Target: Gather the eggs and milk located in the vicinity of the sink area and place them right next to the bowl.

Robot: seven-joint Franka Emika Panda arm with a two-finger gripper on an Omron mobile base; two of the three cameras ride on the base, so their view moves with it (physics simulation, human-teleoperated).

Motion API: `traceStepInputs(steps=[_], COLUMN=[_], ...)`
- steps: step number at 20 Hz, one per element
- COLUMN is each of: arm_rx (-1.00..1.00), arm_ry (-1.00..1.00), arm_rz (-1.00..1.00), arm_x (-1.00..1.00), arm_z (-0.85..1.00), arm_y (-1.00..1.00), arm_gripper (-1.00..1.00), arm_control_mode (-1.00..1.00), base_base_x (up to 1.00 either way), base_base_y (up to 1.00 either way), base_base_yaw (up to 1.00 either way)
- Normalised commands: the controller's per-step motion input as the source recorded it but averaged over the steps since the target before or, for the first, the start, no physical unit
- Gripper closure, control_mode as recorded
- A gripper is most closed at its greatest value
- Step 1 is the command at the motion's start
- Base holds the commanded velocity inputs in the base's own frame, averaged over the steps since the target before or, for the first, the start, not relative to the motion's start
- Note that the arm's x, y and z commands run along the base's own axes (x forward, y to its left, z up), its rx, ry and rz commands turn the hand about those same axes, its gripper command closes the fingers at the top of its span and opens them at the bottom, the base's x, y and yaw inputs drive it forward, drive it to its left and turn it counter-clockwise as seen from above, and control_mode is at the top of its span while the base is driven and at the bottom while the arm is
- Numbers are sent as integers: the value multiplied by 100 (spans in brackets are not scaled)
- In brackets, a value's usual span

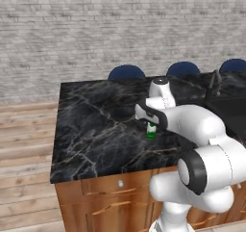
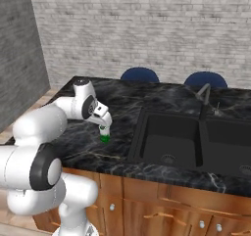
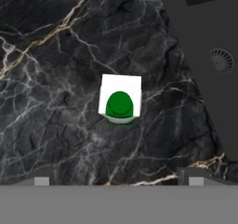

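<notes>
The milk [image 3: 120, 100] is a small white carton with a green cap and green lower part, standing upright on the black marble counter [image 1: 96, 130] left of the sink [image 2: 169, 137]. It also shows as the milk [image 1: 151, 131] and the milk [image 2: 104, 135] in the base views. My gripper [image 3: 118, 181] hangs straight above it, open, with its fingertips [image 3: 42, 181] spread wide and nothing between them. The gripper [image 2: 104, 126] sits a short way over the carton's top without touching it. The eggs and the bowl are out of view.
A dark faucet [image 2: 203, 97] rises behind the double-basin sink, and one drain [image 3: 222, 59] shows in the hand view. Blue chair backs [image 1: 126, 72] stand beyond the counter's far edge. Bare marble stretches left of the carton to the counter's left edge [image 1: 56, 130].
</notes>
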Motion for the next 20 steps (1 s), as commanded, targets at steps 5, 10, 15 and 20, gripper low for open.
traceStepInputs(steps=[5, 10, 15, 20], arm_rx=[0, 0, -1, -1], arm_ry=[1, 0, 1, 2], arm_rz=[0, 0, 0, 0], arm_x=[26, 16, 11, 11], arm_z=[-10, -14, -20, -19], arm_y=[-3, -2, -6, -6], arm_gripper=[-100, -100, -100, -100], arm_control_mode=[-100, -100, -100, -100], base_base_x=[0, 0, 0, 0], base_base_y=[0, 0, 0, 0], base_base_yaw=[0, 0, 0, 0])
